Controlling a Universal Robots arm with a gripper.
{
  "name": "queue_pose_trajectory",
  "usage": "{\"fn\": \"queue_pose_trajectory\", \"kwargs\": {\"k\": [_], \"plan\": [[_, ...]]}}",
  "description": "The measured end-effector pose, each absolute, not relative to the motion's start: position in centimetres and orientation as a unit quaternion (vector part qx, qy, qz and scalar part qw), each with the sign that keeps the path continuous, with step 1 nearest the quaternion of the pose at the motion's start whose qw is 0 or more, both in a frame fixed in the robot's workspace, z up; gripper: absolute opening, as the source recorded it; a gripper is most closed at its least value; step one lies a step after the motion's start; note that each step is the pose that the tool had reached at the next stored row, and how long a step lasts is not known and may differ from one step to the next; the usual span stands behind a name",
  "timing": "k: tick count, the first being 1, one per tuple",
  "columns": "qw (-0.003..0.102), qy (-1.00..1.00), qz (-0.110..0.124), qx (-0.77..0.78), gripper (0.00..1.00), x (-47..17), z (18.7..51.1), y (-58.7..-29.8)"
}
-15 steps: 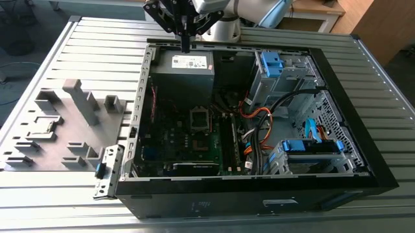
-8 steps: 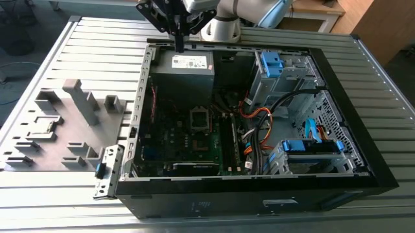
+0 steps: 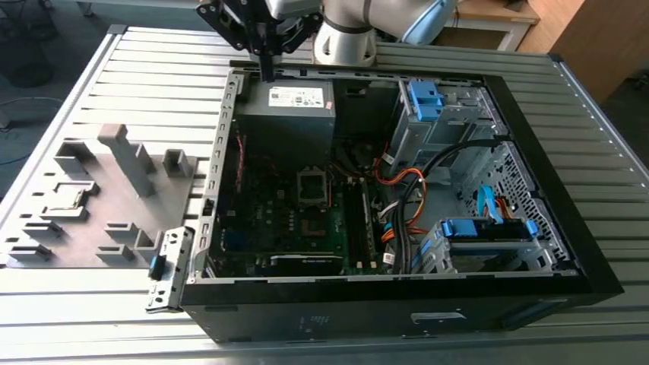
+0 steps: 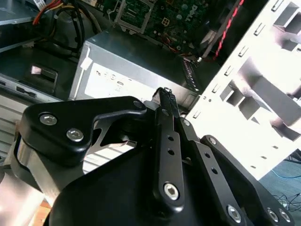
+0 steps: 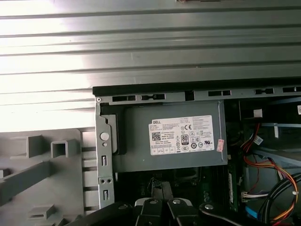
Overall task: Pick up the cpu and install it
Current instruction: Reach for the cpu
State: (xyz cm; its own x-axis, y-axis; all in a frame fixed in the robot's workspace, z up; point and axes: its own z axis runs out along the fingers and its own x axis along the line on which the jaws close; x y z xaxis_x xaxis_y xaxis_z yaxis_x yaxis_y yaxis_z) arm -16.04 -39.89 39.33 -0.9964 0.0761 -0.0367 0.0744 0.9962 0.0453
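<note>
Exterior view first: where is the cpu [image 3: 69, 199]?

I take it to be the small flat grey square lying in a recess of the grey holder tray [image 3: 152, 211]. That is at the exterior view's left, on the slatted surface [image 3: 102, 319], outside the computer case [image 3: 568, 251]. It is too small to be certain. The socket [image 3: 312, 188] on the board looks dark inside its metal frame, so I judge nothing is seated there.

And the fingers [image 3: 267, 70]?

Pressed together with nothing between them. They hang over the case's far edge above the power supply [image 5: 169, 136], well apart from the tray.

How should the chip handle?

My guess is light, thin and stiff. It probably has a smooth metal top that could slip and a delicate contact face underneath. It offers very little height to grip. I would take it by two opposite edges, keep it level, and put no squeeze across the flat faces. A tilt or a drop onto the socket could do damage.

Any writing?

The power supply carries a white label [image 5: 184, 135], seen in the first wrist view. It has black print, a square code, a row of round certification marks, and a small red-and-white sticker at one corner. In the second wrist view the green board has white lettering. I will leave all of it unread.
</note>
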Motion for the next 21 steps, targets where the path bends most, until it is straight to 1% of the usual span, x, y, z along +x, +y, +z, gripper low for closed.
{"fn": "queue_pose_trajectory", "kwargs": {"k": [7, 21], "plan": [[0.022, 0.999, 0.022, 0.038, 0.11, -17.2, 39.3, -39.9], [0.022, 0.999, 0.022, 0.038, 0.11, -17.6, 39.3, -39.9]]}}
